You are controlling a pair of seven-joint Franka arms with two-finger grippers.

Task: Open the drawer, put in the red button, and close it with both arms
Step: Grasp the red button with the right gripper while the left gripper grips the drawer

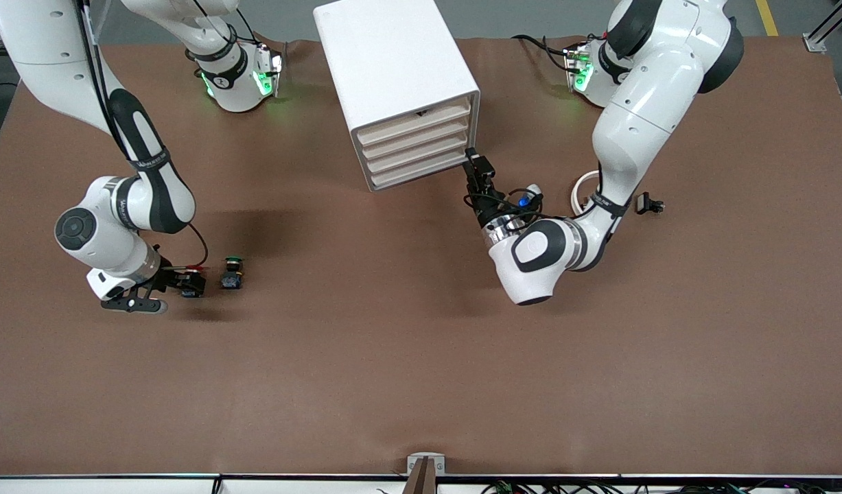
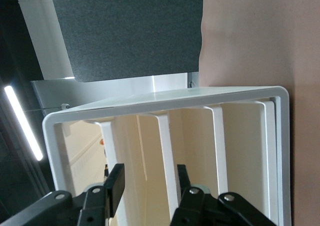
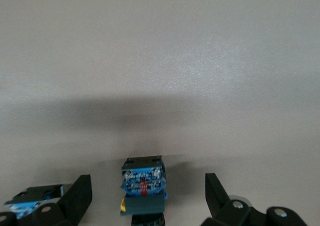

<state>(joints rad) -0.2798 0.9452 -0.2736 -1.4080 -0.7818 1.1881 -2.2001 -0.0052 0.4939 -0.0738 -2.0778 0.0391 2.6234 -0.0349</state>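
Note:
The white cabinet (image 1: 393, 62) stands near the arms' bases, all of its drawers shut. My left gripper (image 1: 477, 168) is at its front. In the left wrist view the left gripper (image 2: 150, 183) stands open, its fingers (image 2: 115, 186) on either side of the white lip of a middle drawer (image 2: 170, 151); one finger is beside the lip, the other apart from it. The red button (image 1: 193, 285) lies on the table toward the right arm's end. My right gripper (image 3: 147, 193) is open around the red button (image 3: 143, 183) and does not touch it.
A button with a green cap (image 1: 232, 272) sits close beside the red one. A white ring (image 1: 584, 189) and a small black part (image 1: 648, 204) lie on the table by the left arm's elbow. The brown table (image 1: 393, 357) spreads wide toward the front camera.

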